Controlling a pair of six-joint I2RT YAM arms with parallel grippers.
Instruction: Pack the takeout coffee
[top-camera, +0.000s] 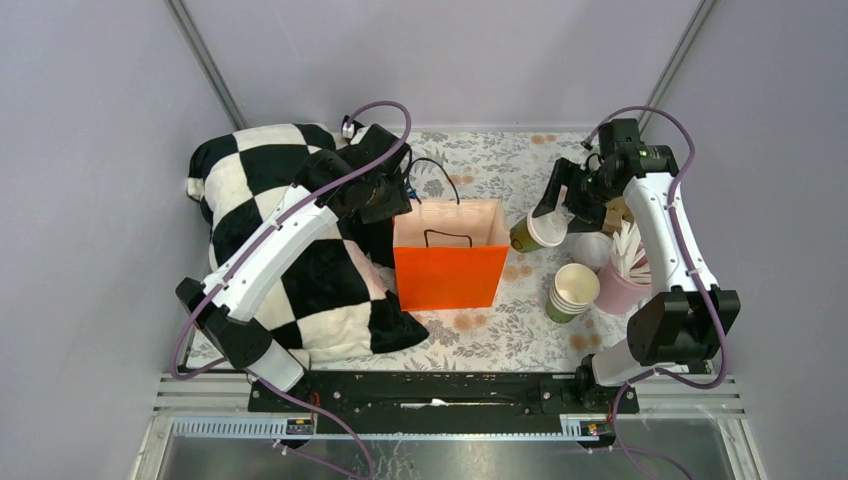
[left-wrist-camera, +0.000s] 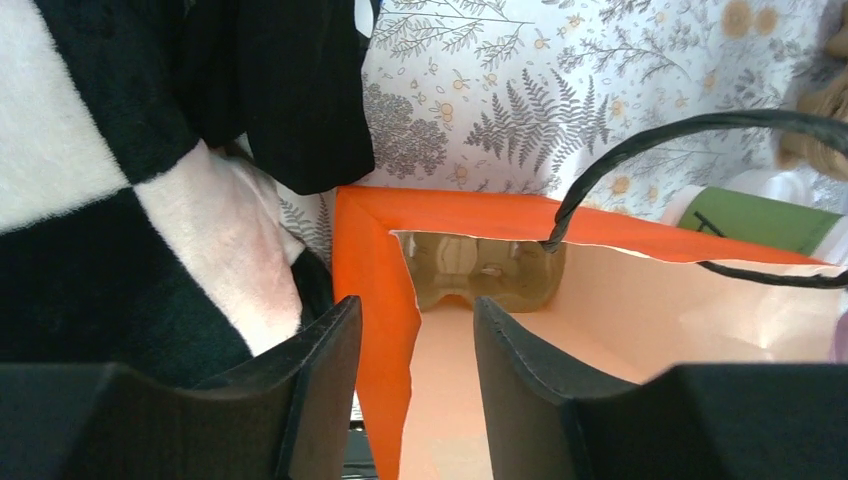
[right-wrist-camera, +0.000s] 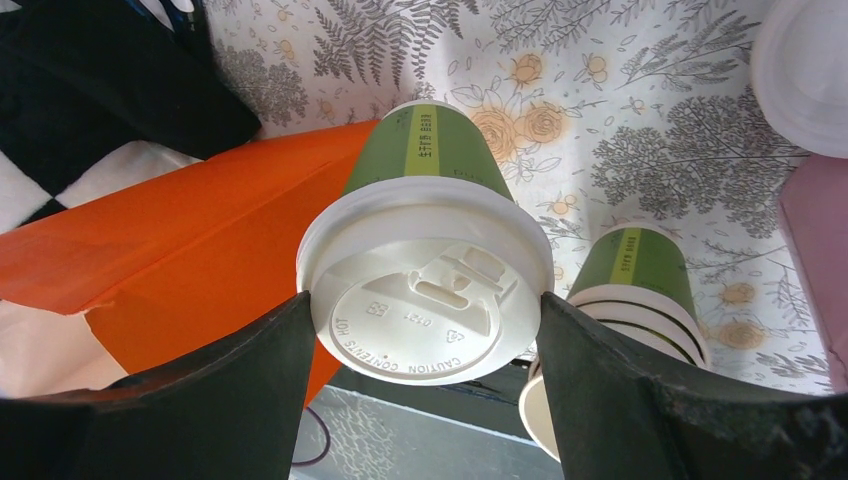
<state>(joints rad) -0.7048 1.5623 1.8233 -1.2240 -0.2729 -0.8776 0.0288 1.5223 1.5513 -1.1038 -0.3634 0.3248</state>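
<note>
The takeout coffee (top-camera: 538, 232), a green paper cup with a white lid (right-wrist-camera: 425, 290), is tilted on its side in my right gripper (top-camera: 556, 214), just right of the orange paper bag (top-camera: 445, 265). In the right wrist view both fingers press the lid's rim, so my right gripper (right-wrist-camera: 425, 300) is shut on it. My left gripper (top-camera: 398, 207) is at the bag's left rim. In the left wrist view its jaws (left-wrist-camera: 417, 305) straddle the bag's orange left wall (left-wrist-camera: 375, 300) with a gap, open. The cup (left-wrist-camera: 765, 218) shows beyond the bag.
A stack of lidless green cups (top-camera: 572, 291) and a pink cup of white sticks (top-camera: 625, 275) stand right of the bag. A white round lid (right-wrist-camera: 805, 70) lies near them. A black-and-white checkered pillow (top-camera: 290, 255) lies on the left. The bag's black handles (left-wrist-camera: 650, 150) arch over its mouth.
</note>
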